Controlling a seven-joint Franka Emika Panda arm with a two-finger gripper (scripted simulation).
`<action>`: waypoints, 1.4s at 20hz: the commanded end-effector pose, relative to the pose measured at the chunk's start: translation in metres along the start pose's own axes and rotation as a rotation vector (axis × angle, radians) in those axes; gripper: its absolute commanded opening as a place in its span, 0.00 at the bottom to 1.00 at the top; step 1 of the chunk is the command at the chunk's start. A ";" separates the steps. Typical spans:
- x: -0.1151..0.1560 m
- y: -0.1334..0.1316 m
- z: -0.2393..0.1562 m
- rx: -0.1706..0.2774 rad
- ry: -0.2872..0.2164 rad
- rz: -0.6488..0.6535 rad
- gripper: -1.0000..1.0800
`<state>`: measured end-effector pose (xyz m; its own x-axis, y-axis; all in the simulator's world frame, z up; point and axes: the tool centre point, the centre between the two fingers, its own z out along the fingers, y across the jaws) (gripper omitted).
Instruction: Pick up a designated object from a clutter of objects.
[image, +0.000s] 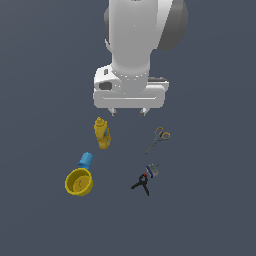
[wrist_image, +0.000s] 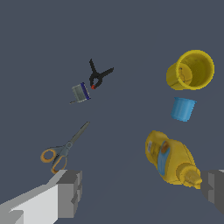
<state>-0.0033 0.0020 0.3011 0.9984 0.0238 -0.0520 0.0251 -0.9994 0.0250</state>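
My claw (image: 129, 113) hangs spread and empty; the blue cup (image: 85, 160) sits close to the yellow bowl (image: 79, 182), so I risk knocking the bowl when descending.

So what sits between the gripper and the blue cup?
The yellow bottle lies between the gripper and the blue cup, clearest in the wrist view.

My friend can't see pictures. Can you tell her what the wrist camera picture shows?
The robot's open gripper hangs above a dark floor, holding nothing, its grey jaws wide apart. Between them lies a yellow bottle on its side, with a small blue cup and a yellow bowl beyond it. Off to the side lie orange-handled scissors, a black clamp and a small grey item.
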 end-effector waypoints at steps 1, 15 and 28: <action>0.002 0.004 0.004 0.002 0.000 0.005 0.96; 0.043 0.080 0.090 0.036 0.020 0.110 0.96; 0.053 0.178 0.199 0.036 0.045 0.237 0.96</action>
<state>0.0442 -0.1719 0.1120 0.9793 -0.2021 -0.0083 -0.2021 -0.9793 -0.0058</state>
